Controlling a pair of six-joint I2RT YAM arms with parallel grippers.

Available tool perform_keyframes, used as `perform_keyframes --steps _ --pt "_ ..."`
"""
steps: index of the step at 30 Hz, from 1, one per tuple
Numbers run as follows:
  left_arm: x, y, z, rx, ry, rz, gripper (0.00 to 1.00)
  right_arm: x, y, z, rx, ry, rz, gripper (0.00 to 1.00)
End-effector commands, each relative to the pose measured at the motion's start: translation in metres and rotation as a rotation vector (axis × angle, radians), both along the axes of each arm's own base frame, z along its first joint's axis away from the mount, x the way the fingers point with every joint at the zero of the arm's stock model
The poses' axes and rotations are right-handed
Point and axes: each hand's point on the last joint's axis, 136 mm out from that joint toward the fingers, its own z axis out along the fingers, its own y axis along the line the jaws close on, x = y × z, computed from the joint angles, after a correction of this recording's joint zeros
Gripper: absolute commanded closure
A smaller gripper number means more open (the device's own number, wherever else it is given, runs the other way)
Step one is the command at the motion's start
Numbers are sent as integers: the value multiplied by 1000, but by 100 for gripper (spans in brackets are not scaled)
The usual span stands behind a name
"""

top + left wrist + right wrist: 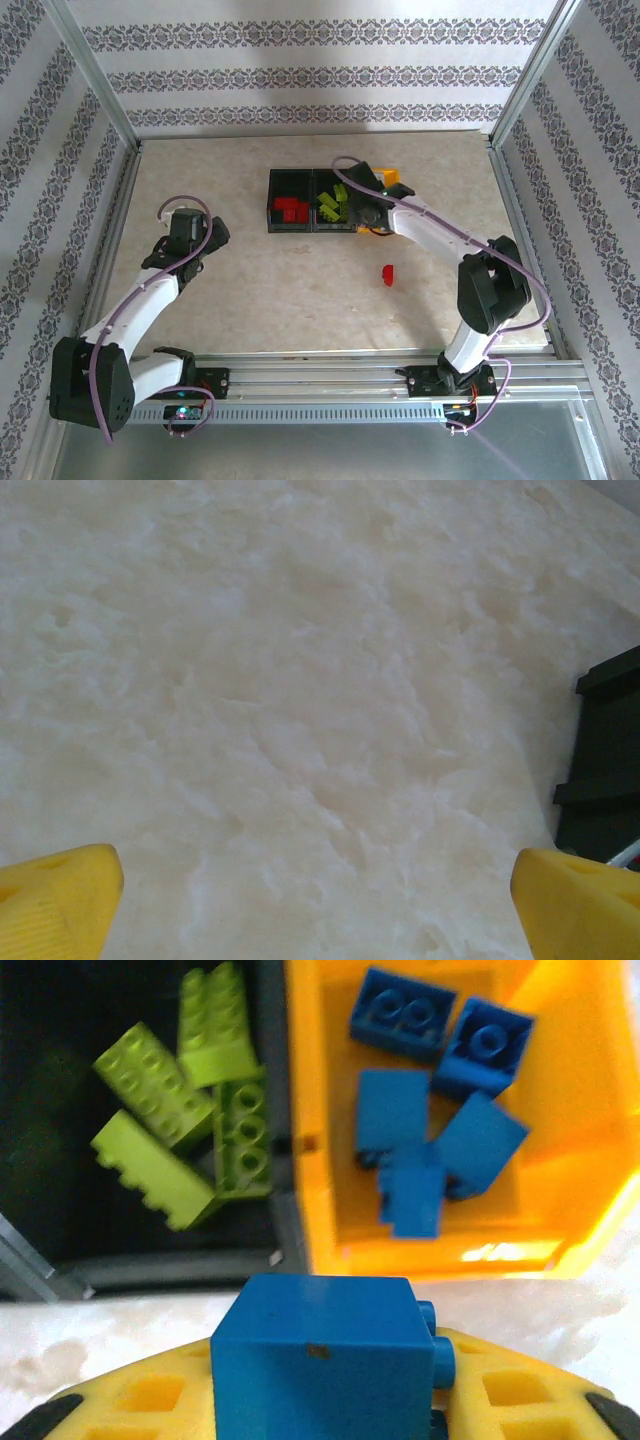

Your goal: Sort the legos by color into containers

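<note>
- My right fingers [510,1390] were closed on a blue brick [325,1355], one pad on each side of it.
- The blue brick lay on its side in the grip, with its studs pointing sideways toward the pad on the right of the wrist view. Its facing side looked nearly square, so I could not tell a long axis.
- The yellow bin [310,1140] sat just ahead of my right fingertips. A handful of blue bricks [415,1110] lay loose inside it, the two farthest with hollow undersides up and the nearer ones showing smooth faces.
- Ahead and to the left, touching the yellow bin, was the middle black bin [50,1230]. It held four lime green bricks [155,1085] lying at mixed angles, two of them with their long axes slanting across the bin.
- In the top view, the far black bin [272,200] held the red bricks [291,208].
- One red brick [388,274] lay on the surface [250,290], back behind my right fingers toward the arm's base and apart from the bins.
- My left fingers [60,900] were spread wide with nothing between them, over bare surface. A black bin's edge showed ahead at their right, and the red brick lay well apart from them.
</note>
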Motion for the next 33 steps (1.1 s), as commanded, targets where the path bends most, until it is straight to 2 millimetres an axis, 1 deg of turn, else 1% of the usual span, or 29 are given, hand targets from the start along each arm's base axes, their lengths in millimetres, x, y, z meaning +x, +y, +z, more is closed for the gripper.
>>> perform_keyframes --steps 1,6,9,14,18,21,25,29,33 --pt "-4 0 1 2 11 -21 0 26 -11 11 -24 -48 -2 62" --pt "-4 -6 0 -25 10 -46 0 53 -23 2 -33 -36 -22 60" --pt "-5 -10 -1 -36 11 -60 0 65 -25 -7 -48 -22 -19 57" --pt "-5 -19 1 -42 9 -91 0 81 -27 -21 -63 1 -14 55" --pt "-3 -33 5 -7 1 -151 0 91 -28 -30 -64 12 -10 50" --pt "-1 -50 10 38 -4 -213 0 94 -29 -34 -64 25 -12 44" --pt "1 -71 13 62 -14 -283 0 94 -31 -33 -60 24 -19 37" --pt "5 -95 16 73 -32 -357 0 90 -33 -25 -56 11 -20 35" --pt "9 -122 17 88 -39 -441 0 83 -37 -9 -51 -23 -27 32"
